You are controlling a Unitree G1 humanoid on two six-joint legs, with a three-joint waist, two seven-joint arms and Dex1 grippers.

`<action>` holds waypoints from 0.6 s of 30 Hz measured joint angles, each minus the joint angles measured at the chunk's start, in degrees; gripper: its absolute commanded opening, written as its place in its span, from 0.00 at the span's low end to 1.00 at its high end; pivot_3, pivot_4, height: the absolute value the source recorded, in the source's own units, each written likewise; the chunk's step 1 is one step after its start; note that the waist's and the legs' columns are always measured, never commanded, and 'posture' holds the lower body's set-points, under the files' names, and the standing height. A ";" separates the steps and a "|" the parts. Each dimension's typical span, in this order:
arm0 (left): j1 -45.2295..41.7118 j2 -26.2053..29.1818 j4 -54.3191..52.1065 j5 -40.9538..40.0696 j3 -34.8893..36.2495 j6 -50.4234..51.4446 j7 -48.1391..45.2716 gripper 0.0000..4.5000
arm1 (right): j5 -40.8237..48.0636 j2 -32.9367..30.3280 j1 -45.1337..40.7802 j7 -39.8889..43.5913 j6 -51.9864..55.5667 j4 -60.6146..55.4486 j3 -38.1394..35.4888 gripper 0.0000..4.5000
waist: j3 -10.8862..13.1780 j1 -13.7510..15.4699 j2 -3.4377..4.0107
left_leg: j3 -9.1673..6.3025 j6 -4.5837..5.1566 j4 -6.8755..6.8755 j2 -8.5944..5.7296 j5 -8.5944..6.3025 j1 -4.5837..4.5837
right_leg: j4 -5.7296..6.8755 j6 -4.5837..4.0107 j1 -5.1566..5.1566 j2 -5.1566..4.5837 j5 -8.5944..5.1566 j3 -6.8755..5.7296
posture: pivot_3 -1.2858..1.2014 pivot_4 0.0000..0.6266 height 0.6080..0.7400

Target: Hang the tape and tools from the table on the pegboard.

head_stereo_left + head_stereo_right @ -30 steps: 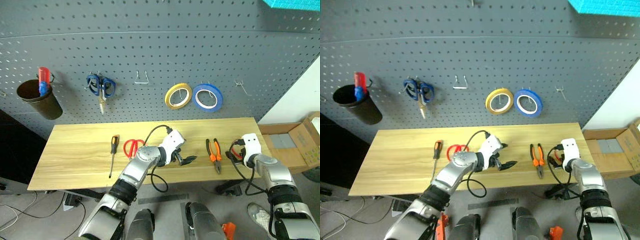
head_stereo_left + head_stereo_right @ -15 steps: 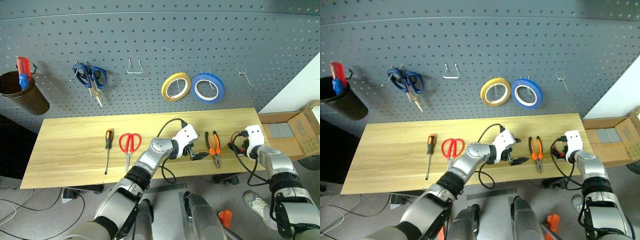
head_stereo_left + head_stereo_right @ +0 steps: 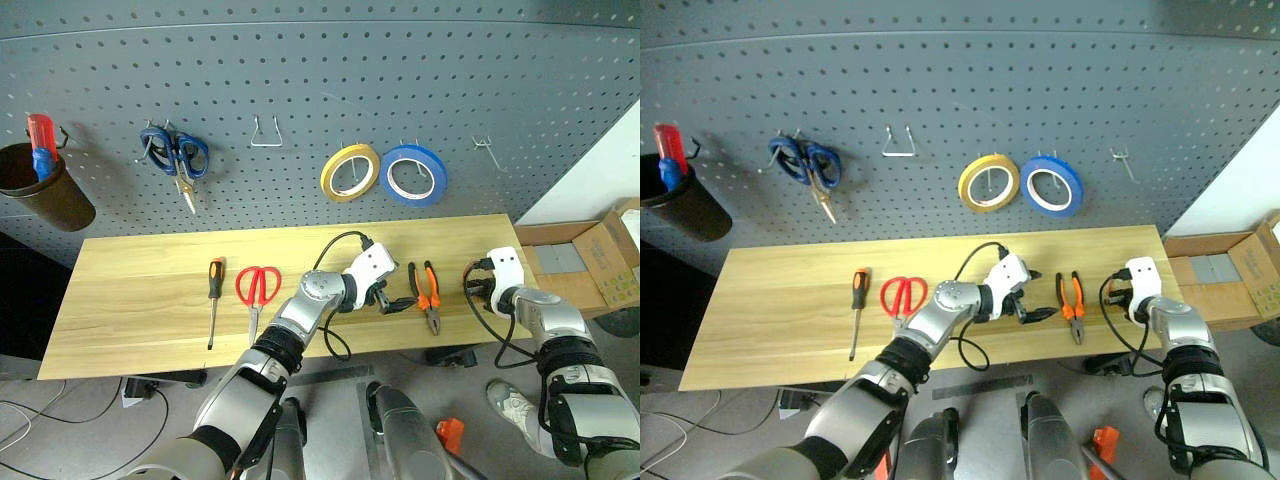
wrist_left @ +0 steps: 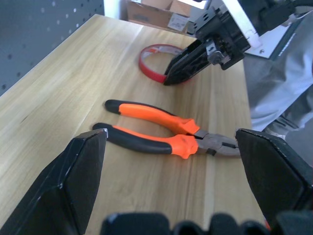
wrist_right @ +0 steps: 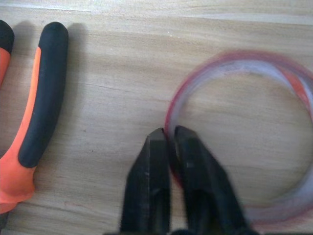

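You're facing a white wall (image 3: 600, 170) at the right, beyond the grey panel. Below it, open cardboard boxes (image 3: 590, 265) sit past the worktop's right end. Grey floor (image 3: 70, 420) underneath, black cables (image 3: 40, 425) trailing at left. Light is even, shadows soft.

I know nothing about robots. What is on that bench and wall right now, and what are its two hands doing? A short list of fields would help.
On the table: screwdriver, red scissors, pliers, red tape
On the pegboard: blue scissors, yellow roll, blue roll, dark cup
Left gripper: fingers open, pliers beyond their tips
Right gripper: fingers shut on the red tape's rim, tape flat on the table
Hung so far: none of the table items
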 measured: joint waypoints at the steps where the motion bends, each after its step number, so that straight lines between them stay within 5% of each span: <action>1: 0.03 0.06 -0.10 0.02 0.09 -0.05 -0.01 1.00 | -0.04 -0.03 0.00 -0.05 -0.18 0.10 0.06 0.00 | -0.02 0.02 0.01 | 0.00 0.00 0.00 0.00 0.00 0.00 | 0.00 0.01 0.00 0.00 0.00 0.00 | 0.49 0.49 1.00; 7: 5.45 2.17 -8.82 -0.91 0.60 2.41 -1.14 1.00 | -3.37 -1.17 7.27 -2.72 -2.78 -9.56 2.24 0.00 | -0.51 0.31 0.38 | -0.04 -0.06 0.00 0.00 0.01 -0.32 | 0.04 0.00 -0.27 -0.04 0.03 -0.07 | 0.49 0.35 1.00; 12: 14.46 6.48 -25.13 -4.67 3.56 12.28 -0.97 1.00 | -7.72 -1.44 22.11 -7.12 -4.30 -33.14 4.24 0.00 | -2.10 0.39 1.03 | 0.03 -0.48 0.57 -0.12 0.03 -1.22 | 0.87 -0.14 -1.43 -0.19 0.11 0.03 | 0.48 0.23 1.00; 18: 19.93 7.52 -42.07 -9.91 8.32 23.61 3.02 1.00 | -17.73 -1.23 29.48 -15.60 -13.74 -49.97 7.54 0.00 | -5.55 0.21 0.93 | 0.06 -0.29 0.83 -0.19 0.08 -0.83 | 0.68 0.30 -0.87 -0.15 0.18 0.05 | 0.48 0.11 1.00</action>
